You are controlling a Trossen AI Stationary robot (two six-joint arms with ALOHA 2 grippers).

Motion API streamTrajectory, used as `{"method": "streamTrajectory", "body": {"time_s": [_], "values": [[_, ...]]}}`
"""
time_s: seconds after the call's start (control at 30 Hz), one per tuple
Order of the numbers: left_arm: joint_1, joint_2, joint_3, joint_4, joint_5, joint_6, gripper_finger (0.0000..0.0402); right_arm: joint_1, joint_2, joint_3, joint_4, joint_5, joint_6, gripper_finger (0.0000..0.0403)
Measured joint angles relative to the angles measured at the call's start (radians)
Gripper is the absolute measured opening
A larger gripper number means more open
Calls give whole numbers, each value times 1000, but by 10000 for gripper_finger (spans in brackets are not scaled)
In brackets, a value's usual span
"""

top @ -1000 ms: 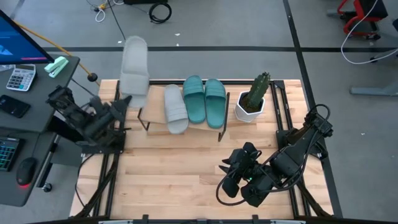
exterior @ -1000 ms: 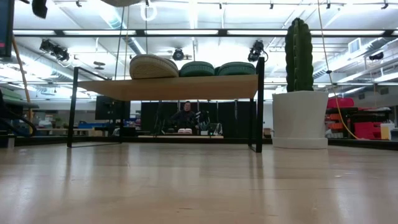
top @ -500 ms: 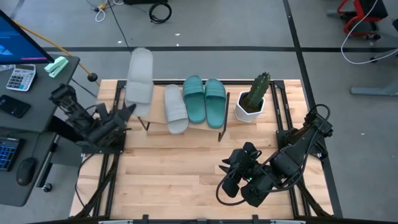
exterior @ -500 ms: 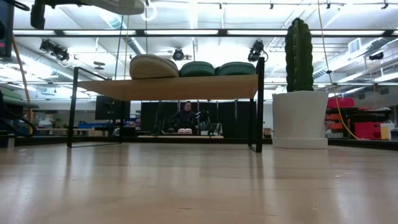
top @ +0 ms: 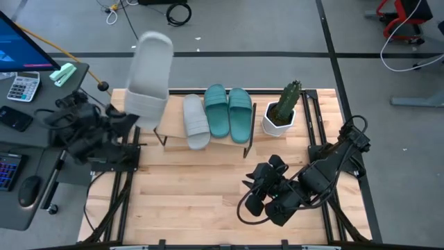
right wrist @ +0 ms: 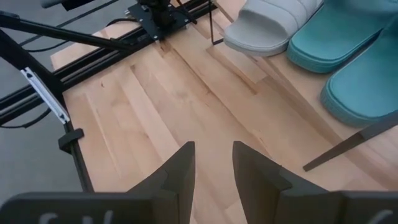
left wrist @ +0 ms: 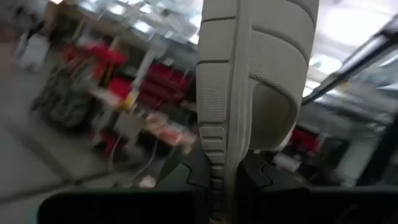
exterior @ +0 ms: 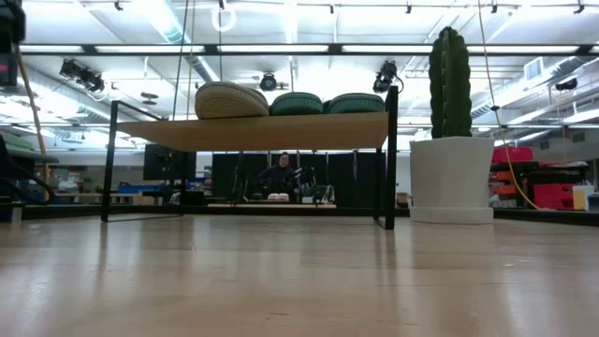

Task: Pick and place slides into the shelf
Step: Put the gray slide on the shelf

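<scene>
Since the previous frames, the light grey slide (top: 149, 80) held by the left gripper (top: 123, 117) had swung higher and nearer the overhead camera, and the left arm had pulled back toward nine o'clock. From above, that slide stretched from the left end of the shelf (top: 244, 132) out toward twelve o'clock, past the table's far edge, its toe end overlapping the shelf's left end in the picture. The left wrist view showed the left gripper's fingers (left wrist: 183, 177) clamped on the edge of the slide's grey sole, with its wide strap bulging to one side.

Three other slides lay on the shelf plank, toes toward six o'clock. A second grey slide (top: 195, 121) lay leftmost, tilted slightly, and overhung the plank's near edge. Just beside it, toward three o'clock, two teal slides (top: 227, 111) lay side by side, touching. In the low view the three appeared as rounded humps along the plank top, grey at the left, teal at the right.

A white pot holding a green cactus (top: 282, 110) stood on the table (top: 187, 187) just off the shelf's right end, toward three o'clock.

The right gripper (top: 254, 197) waited over the table near five o'clock, well apart from the shelf. Its own view showed its two dark fingers (right wrist: 177, 171) parted with only bare tabletop between them, grasping nothing. A person sat far off in the room, seen beneath the shelf in the low view.
</scene>
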Motion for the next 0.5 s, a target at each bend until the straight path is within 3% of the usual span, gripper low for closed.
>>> {"method": "streamTrajectory", "body": {"time_s": [0.27,0.33,0.5], "values": [[258,177,382,-687,353,-401,35,-9,0,0,0,-25,-1,113],[352,233,449,-805,452,-507,35,-6,0,0,1,-30,-1,113],[612,345,572,-989,812,-777,35,-6,0,0,2,-49,0,113]]}}
